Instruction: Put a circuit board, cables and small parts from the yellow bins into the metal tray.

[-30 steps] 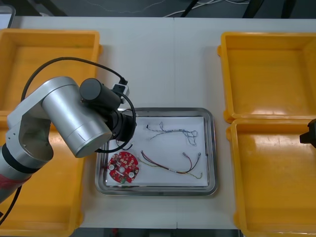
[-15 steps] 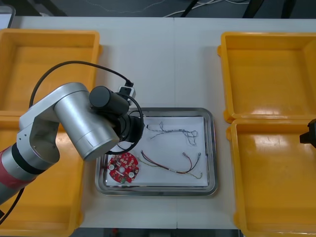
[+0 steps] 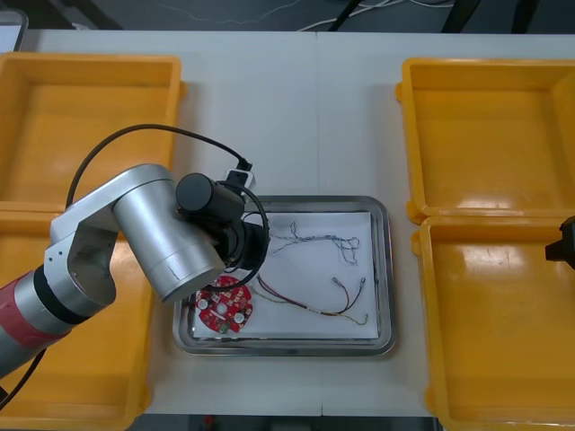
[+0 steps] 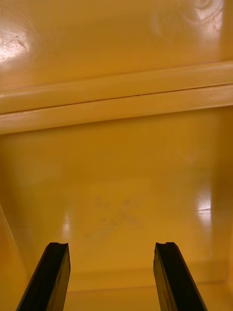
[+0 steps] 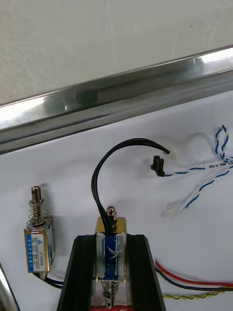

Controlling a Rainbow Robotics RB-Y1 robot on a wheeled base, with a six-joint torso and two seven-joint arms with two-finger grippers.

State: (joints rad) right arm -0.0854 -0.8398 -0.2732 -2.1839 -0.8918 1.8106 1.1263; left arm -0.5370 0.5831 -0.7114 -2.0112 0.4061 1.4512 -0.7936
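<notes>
The left end effector (image 5: 111,241) hangs over the left part of the metal tray (image 5: 121,92), clamped on a small metal part (image 5: 110,226) with a blue label and a spring. The part's black lead (image 5: 103,165) arcs up and away from the fingers. Whether the part already rests on the tray's white lining I cannot tell. The step in hand looks like setting this part down. It would be done well by lowering until the part bears on the lining, then parting the fingers only a little and lifting straight up so the lead does not catch. A second metal part (image 5: 39,239) lies just beside the fingers. The connector of the blue and white cable (image 5: 213,170) lies near the lead's free end, so any sideways drift risks nudging one or the other. The red and yellow cable (image 3: 314,303) and the round circuit board (image 3: 225,307) lie in the tray too, the board partly under the arm. The right end effector (image 4: 112,252) waits with its fingers wide apart over the bare floor of the near right yellow bin (image 3: 503,395). The tabletop (image 3: 296,117) is pale and smooth, and the other yellow bins (image 3: 90,108) show bare floors. Beyond its far edge the floor is dark, with loose wires and dark furniture legs.
</notes>
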